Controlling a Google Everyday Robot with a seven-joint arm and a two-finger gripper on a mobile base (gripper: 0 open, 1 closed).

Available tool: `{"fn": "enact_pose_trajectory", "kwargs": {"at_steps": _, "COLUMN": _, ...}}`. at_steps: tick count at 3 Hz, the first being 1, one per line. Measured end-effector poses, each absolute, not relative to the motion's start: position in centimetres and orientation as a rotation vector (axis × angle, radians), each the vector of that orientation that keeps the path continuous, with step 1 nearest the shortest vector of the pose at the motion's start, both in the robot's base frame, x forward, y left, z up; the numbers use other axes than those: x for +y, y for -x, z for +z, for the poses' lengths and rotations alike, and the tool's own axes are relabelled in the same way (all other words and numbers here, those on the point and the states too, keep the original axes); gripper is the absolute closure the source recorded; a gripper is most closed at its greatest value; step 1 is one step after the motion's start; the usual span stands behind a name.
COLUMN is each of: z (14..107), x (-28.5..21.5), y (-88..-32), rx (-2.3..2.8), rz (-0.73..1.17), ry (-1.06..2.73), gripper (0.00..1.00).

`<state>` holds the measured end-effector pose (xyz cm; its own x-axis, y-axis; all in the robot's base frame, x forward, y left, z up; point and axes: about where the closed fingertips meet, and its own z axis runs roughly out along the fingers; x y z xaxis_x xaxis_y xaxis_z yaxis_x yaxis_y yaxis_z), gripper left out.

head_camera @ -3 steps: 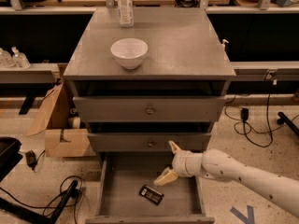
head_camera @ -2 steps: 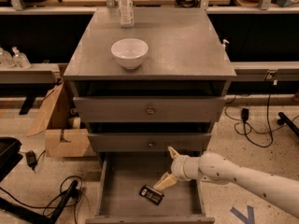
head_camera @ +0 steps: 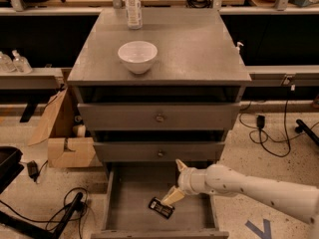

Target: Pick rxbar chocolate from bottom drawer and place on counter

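The rxbar chocolate [head_camera: 161, 207], a small black bar with pale markings, lies flat on the floor of the open bottom drawer [head_camera: 119, 214], midway between its sides. My gripper [head_camera: 175, 180] reaches in from the right on a white arm and hangs over the drawer, just above and right of the bar. Its jaws are open and empty; the lower fingertip [head_camera: 171, 197] is close to the bar's right end. The counter [head_camera: 194, 44] is the grey cabinet top above.
A white bowl [head_camera: 137, 56] and a clear bottle [head_camera: 132, 5] stand on the counter's left half. Two shut knobbed drawers [head_camera: 159, 116] sit above the open one. A cardboard box [head_camera: 67, 148] and cables lie on the floor to the left.
My gripper has moved slightly left and down towards the bar, still open. The bar has not moved.
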<state>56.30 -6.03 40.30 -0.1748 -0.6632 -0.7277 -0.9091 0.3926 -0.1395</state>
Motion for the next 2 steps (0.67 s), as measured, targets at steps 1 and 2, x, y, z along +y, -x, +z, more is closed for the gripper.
{"fn": "enact_pose_trajectory", "kwargs": {"at_steps": 1, "z": 34.6, "x": -3.2, "y": -56.6, "rx": 1.948, "rz": 0.429, "ry": 1.428, "gripper": 0.0}}
{"fn": "enact_pose_trajectory", "kwargs": {"at_steps": 2, "z": 28.5, "x": -1.8, "y": -57.3, "rx": 1.977, "rz": 0.435, "ry": 1.461, "gripper": 0.0}}
